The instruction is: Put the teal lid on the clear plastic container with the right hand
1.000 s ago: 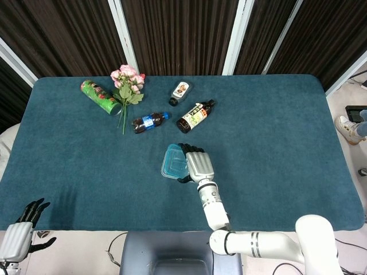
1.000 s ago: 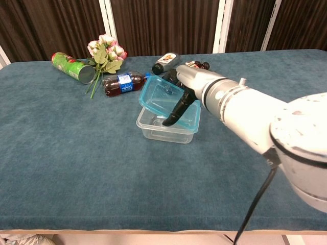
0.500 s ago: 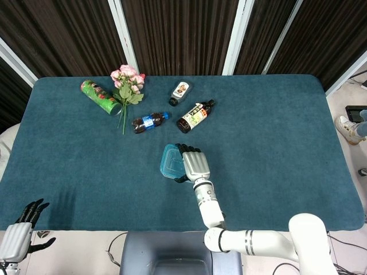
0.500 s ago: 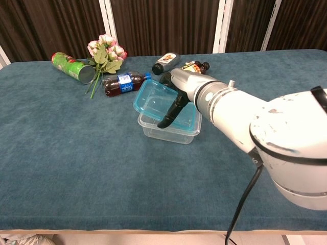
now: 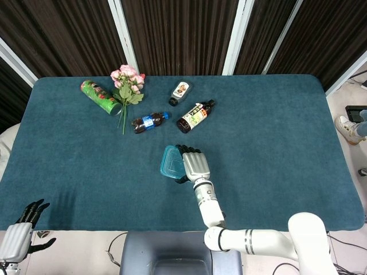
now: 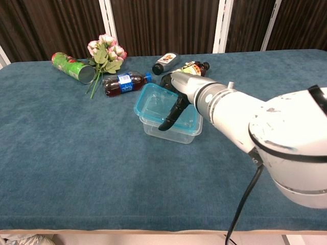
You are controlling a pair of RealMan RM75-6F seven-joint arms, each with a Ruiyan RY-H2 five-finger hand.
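Observation:
The teal lid [image 6: 159,106] [image 5: 171,162] lies over the clear plastic container [image 6: 171,131], slightly tilted, its left edge hanging a little past the container's left rim. My right hand [image 6: 180,93] [image 5: 194,164] grips the lid from the far right side, thumb down across its top. In the head view the container is hidden under the lid and hand. My left hand [image 5: 23,229] hangs off the table's near left corner, fingers apart and holding nothing.
Behind the container lie a cola bottle [image 6: 122,83], a dark sauce bottle [image 6: 193,67] and a small dark bottle [image 6: 166,62]. A green can [image 6: 72,67] and pink flowers [image 6: 104,53] lie at the back left. The teal tablecloth [image 6: 76,163] covers the table.
The right hand has lowered the lid from a steep tilt above the container to nearly flat on its rim, shifting it slightly left.

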